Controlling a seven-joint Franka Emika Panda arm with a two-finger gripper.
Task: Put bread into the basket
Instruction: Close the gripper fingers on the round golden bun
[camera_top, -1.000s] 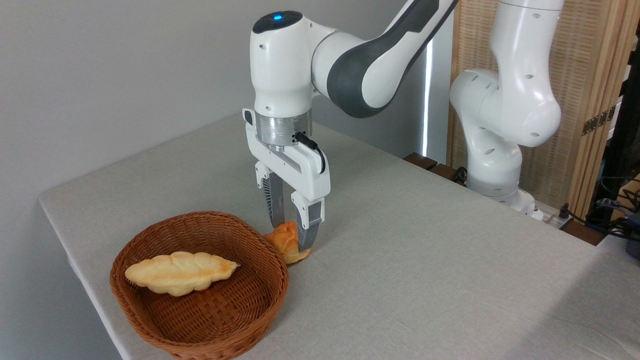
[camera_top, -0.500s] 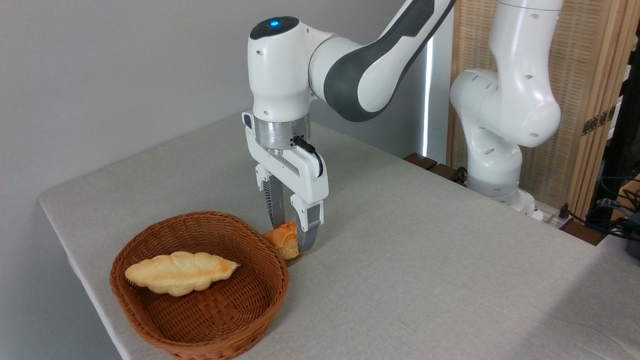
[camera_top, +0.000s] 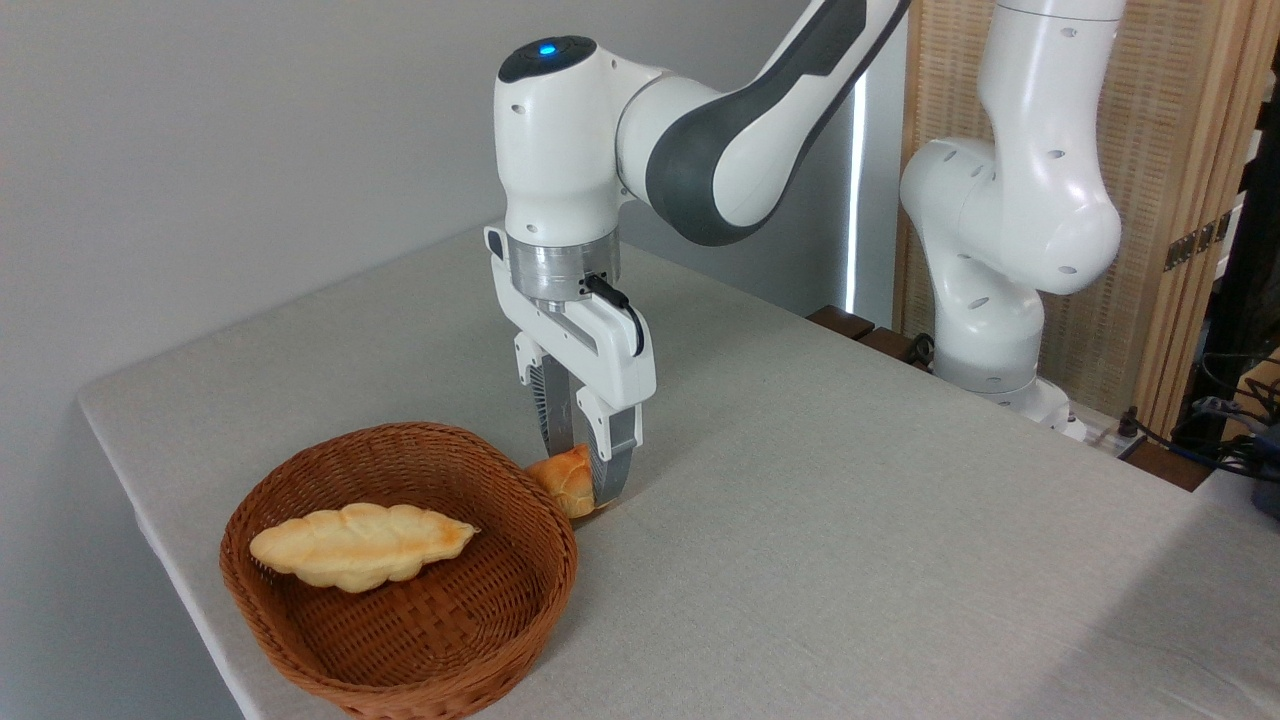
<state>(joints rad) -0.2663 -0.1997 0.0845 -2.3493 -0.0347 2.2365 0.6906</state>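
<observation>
Bread (camera_top: 563, 481), golden-orange and scored, sits beside the basket (camera_top: 400, 570).

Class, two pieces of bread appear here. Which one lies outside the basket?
The small golden-orange bun, sitting between the tool's fingers just right of the basket. The long pale braided loaf lies inside it.

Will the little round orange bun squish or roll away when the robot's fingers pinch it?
The small round golden-orange bun probably won't squish much: the gripper is still closing around it and its knotted shape looks unchanged. It seems light for its size. Being rounded, it might roll if nudged, though the reddish-brown woven wicker basket beside it would likely stop it.
</observation>
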